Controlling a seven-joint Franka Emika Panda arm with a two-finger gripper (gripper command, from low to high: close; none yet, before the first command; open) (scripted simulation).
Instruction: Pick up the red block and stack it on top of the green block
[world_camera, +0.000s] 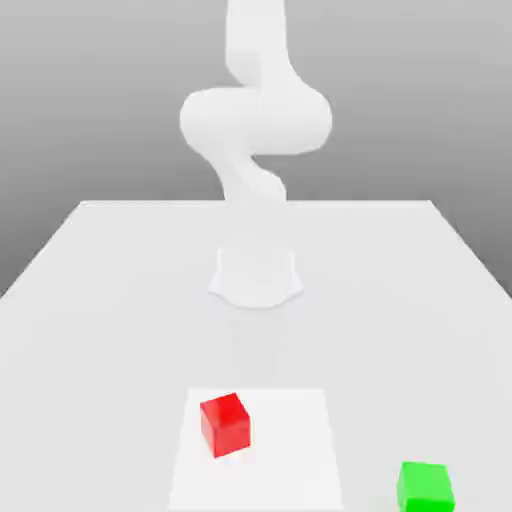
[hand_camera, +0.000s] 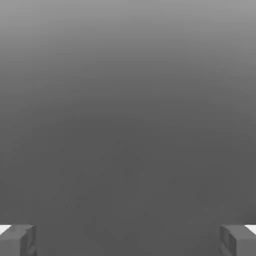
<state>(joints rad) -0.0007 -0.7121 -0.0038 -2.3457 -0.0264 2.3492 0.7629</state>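
Counting two blocks in total: one red block (world_camera: 226, 426), one green block (world_camera: 425, 488). Makes one block per colour, two colours. Also counting one robot arm (world_camera: 256, 120), with one base (world_camera: 256, 278). Adding one gripper (hand_camera: 128, 240) in the hand view, with two fingers (hand_camera: 27, 241). Then one table (world_camera: 120, 330), plus one white panel (world_camera: 290, 450). Totalling two blocks, one arm, one base, one gripper, two fingers, one table, one panel.
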